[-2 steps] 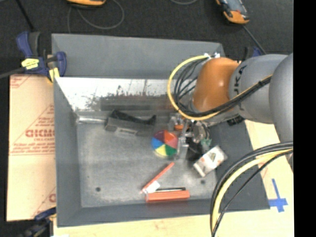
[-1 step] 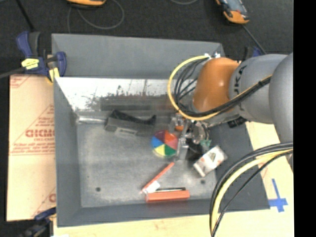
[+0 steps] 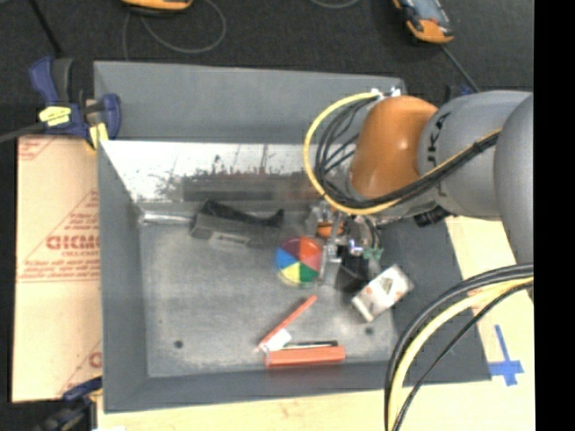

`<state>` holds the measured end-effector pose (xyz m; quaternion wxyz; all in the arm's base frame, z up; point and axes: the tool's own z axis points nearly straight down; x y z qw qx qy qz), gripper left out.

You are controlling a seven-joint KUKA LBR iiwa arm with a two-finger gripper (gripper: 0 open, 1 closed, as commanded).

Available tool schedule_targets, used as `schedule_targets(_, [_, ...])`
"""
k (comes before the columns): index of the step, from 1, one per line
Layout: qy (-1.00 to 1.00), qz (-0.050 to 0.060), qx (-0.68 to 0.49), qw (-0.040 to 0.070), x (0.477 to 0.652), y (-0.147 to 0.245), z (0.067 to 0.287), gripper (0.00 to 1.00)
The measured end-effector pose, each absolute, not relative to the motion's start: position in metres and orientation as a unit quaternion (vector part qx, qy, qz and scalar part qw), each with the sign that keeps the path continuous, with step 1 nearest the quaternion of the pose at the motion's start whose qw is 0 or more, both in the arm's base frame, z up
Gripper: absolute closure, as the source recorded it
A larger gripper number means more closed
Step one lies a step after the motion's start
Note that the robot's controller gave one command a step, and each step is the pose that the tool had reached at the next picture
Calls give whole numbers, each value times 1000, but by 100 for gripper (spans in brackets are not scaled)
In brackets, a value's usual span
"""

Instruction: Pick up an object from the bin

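My gripper [image 3: 347, 251] hangs low in the right half of the bin, under the arm's orange cover. Directly to its left, touching or nearly touching it, lies a multicoloured ball [image 3: 298, 261] with yellow, blue, green and orange segments. A small white box [image 3: 382, 293] with a dark marking lies tilted just below and to the right of the gripper. Nothing visibly sits in the gripper.
A black angled tool [image 3: 230, 222] lies near the back wall, left of the ball. An orange pen [image 3: 288, 322] lies slanted near the front, with a flat orange-red bar [image 3: 305, 356] against the front wall. The arm covers the bin's right rear corner.
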<state>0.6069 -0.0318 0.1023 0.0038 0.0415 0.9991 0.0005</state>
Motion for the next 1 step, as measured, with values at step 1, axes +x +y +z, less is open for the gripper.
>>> schedule_targets(1, [998,0,55,3,603,-30,76,0])
